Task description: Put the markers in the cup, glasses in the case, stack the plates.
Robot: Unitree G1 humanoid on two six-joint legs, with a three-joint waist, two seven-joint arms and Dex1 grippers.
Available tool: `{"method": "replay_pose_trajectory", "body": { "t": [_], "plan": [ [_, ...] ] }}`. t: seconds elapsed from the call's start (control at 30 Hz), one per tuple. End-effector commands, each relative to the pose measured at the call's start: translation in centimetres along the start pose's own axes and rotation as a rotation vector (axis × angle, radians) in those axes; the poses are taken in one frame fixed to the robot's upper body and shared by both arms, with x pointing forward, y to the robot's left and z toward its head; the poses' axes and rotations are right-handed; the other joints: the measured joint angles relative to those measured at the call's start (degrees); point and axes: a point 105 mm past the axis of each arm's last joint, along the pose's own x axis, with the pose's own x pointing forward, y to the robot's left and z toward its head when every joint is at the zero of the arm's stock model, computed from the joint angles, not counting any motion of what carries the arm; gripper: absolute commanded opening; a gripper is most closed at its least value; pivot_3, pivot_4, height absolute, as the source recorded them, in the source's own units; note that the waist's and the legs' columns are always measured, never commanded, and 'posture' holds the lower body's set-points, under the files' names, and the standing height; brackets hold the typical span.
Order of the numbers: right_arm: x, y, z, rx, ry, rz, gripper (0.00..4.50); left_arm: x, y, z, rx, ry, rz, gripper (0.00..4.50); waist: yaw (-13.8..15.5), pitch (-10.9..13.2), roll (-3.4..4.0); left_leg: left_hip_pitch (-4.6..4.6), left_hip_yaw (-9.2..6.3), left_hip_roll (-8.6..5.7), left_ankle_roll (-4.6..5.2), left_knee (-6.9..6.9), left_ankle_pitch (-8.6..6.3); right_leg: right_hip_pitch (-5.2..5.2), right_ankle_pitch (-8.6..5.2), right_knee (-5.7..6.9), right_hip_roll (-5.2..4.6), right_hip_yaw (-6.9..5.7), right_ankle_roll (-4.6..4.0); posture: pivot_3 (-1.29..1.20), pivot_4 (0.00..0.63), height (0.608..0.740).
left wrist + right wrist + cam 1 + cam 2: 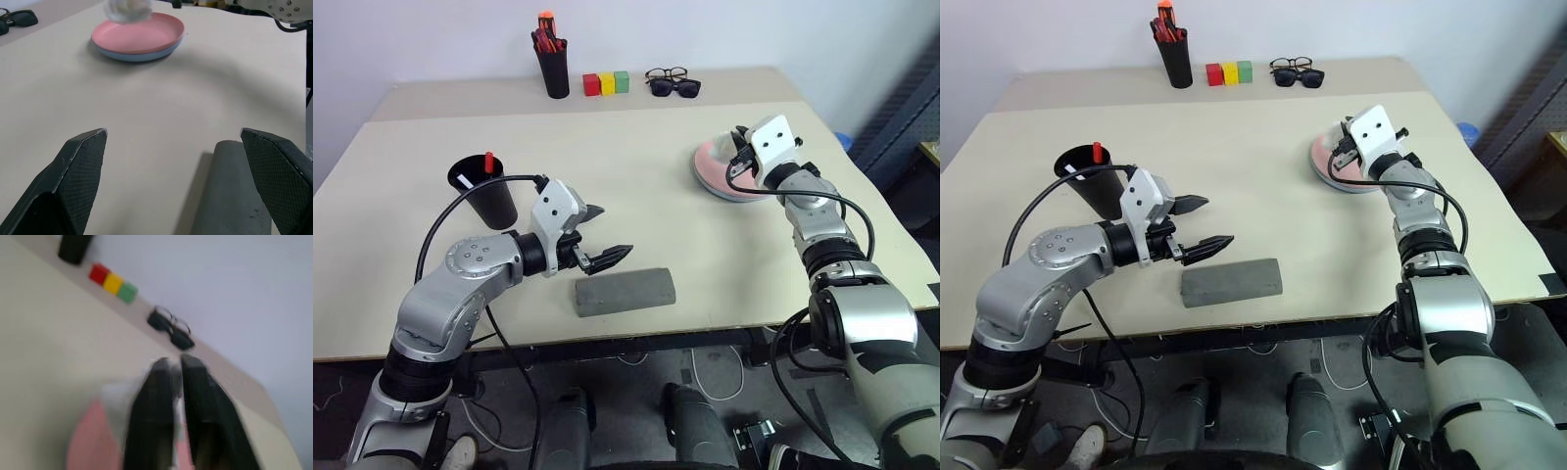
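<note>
The salmon pink plate [717,162] lies stacked on the light blue plate [139,54] at the table's right. My right gripper [739,147] hovers just over their far rim, almost shut, a crumpled white tissue between its fingers [151,401]. The black cup [487,196] stands at the left with a red marker [488,161] and a white-ended marker [463,181] in it. My left gripper [610,232] is wide open, empty, above the left end of the shut grey case [625,291]. The wire-frame glasses [666,72] lie at the back of the table.
Dark sunglasses [676,88] lie right in front of the glasses. A black pen holder [553,69] with red and orange pens and a row of red, yellow and green blocks [607,82] stand along the back. The table's front edge [705,338] is just past the case.
</note>
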Motion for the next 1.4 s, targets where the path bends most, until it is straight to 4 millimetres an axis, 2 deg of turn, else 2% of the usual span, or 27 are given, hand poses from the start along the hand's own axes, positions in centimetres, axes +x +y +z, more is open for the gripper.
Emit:
{"method": "replay_pose_trajectory", "body": {
  "t": [0.03,0.07,0.2,0.27,0.43,0.5,0.6,0.83,0.97,1.07,1.17,1.2,1.23,1.27,1.3,1.33,1.37,1.4],
  "plan": [
    [0.1,-2.0,0.5,-0.026,0.017,-0.061,2.40,-0.7,0.3,1.1,0.036,-0.036,0.028,4.50,-0.01,0.00,0.00,0.00,0.00,0.00,0.00,0.00,0.00,0.00,0.00,0.00,0.00,0.00,0.00,0.00,0.150,0.740],
    [0.0,-2.1,0.4,-0.020,0.019,-0.075,2.79,-0.7,0.4,1.1,0.035,-0.035,0.031,4.50,-0.02,0.00,0.00,0.00,0.00,0.00,0.00,0.00,0.00,-0.01,0.00,0.00,0.00,0.00,0.00,0.00,0.150,0.740],
    [-0.2,-2.4,0.5,0.001,-0.004,-0.093,2.79,-1.2,0.7,0.8,0.023,-0.031,0.059,4.50,-0.10,0.00,0.00,0.00,0.00,0.00,0.00,-0.01,0.00,-0.01,0.00,0.00,0.00,0.00,0.00,0.00,0.150,0.740],
    [-0.4,-2.5,1.0,0.097,-0.057,-0.081,2.79,-1.7,1.2,0.9,0.040,-0.059,0.119,4.50,-0.06,0.00,0.00,0.00,0.00,0.00,0.00,-0.01,0.00,-0.01,0.00,0.00,0.00,0.01,0.00,0.00,0.150,0.740],
    [-1.9,-0.8,2.4,0.276,-0.228,0.093,2.79,-4.4,2.7,1.1,0.062,-0.174,0.325,4.50,0.12,0.00,0.00,0.01,0.00,0.00,0.01,-0.04,0.00,0.01,0.00,-0.02,0.00,0.01,0.02,0.00,0.150,0.740],
    [-4.2,0.3,2.6,0.299,-0.268,0.235,2.79,-5.8,2.7,0.4,0.080,-0.189,0.374,4.50,0.40,-0.02,0.00,0.01,0.00,0.00,0.01,-0.10,0.00,0.01,-0.01,-0.04,0.00,0.00,0.03,0.00,0.150,0.740],
    [-8.2,1.4,1.1,0.306,-0.173,0.387,2.79,-7.2,3.0,-1.5,0.018,-0.166,0.415,4.50,1.66,-0.01,0.03,-0.03,-0.01,0.01,0.00,-0.06,0.00,0.02,-0.06,-0.03,0.00,0.01,0.08,0.00,0.150,0.740],
    [-16.4,1.1,-2.9,0.299,0.063,0.417,2.79,-9.9,1.8,-4.7,-0.036,-0.153,0.406,4.50,1.77,-0.09,0.04,-0.05,0.09,0.04,-0.23,0.10,-0.15,0.03,-0.02,-0.40,-0.04,-0.01,0.02,0.00,0.150,0.740],
    [-20.2,0.5,-4.8,0.292,0.154,0.439,2.79,-11.4,1.1,-6.0,-0.041,-0.116,0.396,4.50,0.99,-0.22,0.27,-0.18,0.10,0.07,-0.23,0.05,-0.17,0.01,0.02,-1.02,-0.03,-0.07,-0.04,0.00,0.150,0.740],
    [-21.9,-0.5,-5.5,0.301,0.179,0.407,2.79,-12.6,0.8,-6.3,-0.055,-0.100,0.386,4.50,-0.24,-0.52,0.76,-0.52,0.08,0.27,-0.14,-0.16,-0.21,0.28,0.31,-2.49,0.24,-0.20,-0.34,0.00,0.150,0.740],
    [-22.7,-1.1,-5.6,0.293,0.181,0.394,2.79,-13.2,0.6,-6.5,-0.063,-0.086,0.370,4.50,-1.42,-0.73,1.08,-0.98,0.15,0.48,-0.09,-0.07,-0.23,0.31,0.58,-3.07,0.39,-0.20,-0.65,0.00,0.150,0.740],
    [-22.8,-1.3,-5.8,0.290,0.183,0.386,2.79,-13.2,0.5,-6.6,-0.063,-0.084,0.364,4.50,-1.42,-0.75,1.00,-1.26,0.28,0.90,-0.08,-0.13,-0.23,0.36,1.04,-3.68,0.71,-0.20,-0.69,0.00,0.150,0.740],
    [-22.9,-1.5,-5.8,0.279,0.182,0.380,2.79,-13.3,0.6,-6.6,-0.064,-0.082,0.362,4.50,-1.41,-0.77,0.96,-1.26,0.71,1.25,-0.07,-0.29,-0.23,0.31,1.14,-3.55,0.77,-0.19,-0.85,0.00,0.150,0.740],
    [-22.9,-1.7,-5.9,0.269,0.179,0.373,2.79,-13.2,0.6,-6.6,-0.065,-0.083,0.361,4.50,-1.25,-0.83,0.86,-1.32,0.98,1.45,-0.07,-0.37,-0.23,0.33,1.17,-3.34,0.77,-0.18,-0.89,0.00,0.150,0.740],
    [-22.8,-2.1,-5.9,0.259,0.170,0.350,2.79,-13.2,0.6,-6.6,-0.066,-0.084,0.361,4.50,-0.93,-0.85,0.31,-1.33,1.91,2.33,-0.08,-0.80,-0.23,0.27,1.13,-2.03,0.76,-0.18,-1.35,0.00,0.150,0.740],
    [-22.6,-2.5,-5.9,0.254,0.162,0.328,2.79,-13.1,0.6,-6.5,-0.066,-0.084,0.358,4.50,-0.16,-0.83,-0.61,-0.98,3.35,2.92,-0.07,-1.18,-0.22,0.18,-0.98,1.82,0.73,-0.40,-1.90,0.00,0.150,0.740],
    [-22.5,-2.7,-5.8,0.250,0.153,0.318,2.79,-13.1,0.5,-6.5,-0.067,-0.083,0.355,4.50,0.18,-0.37,-1.60,-0.04,5.17,3.22,-0.05,-1.55,-0.20,0.40,-4.92,4.91,0.69,-0.09,-2.00,0.00,0.150,0.740],
    [-22.4,-2.8,-5.8,0.247,0.149,0.315,2.79,-13.0,0.4,-6.5,-0.069,-0.083,0.354,4.50,0.73,-0.43,-1.15,1.20,5.88,2.75,-0.16,-1.14,-0.14,-0.06,-6.19,5.65,0.94,0.97,-1.61,0.00,0.150,0.740]
  ]
}}
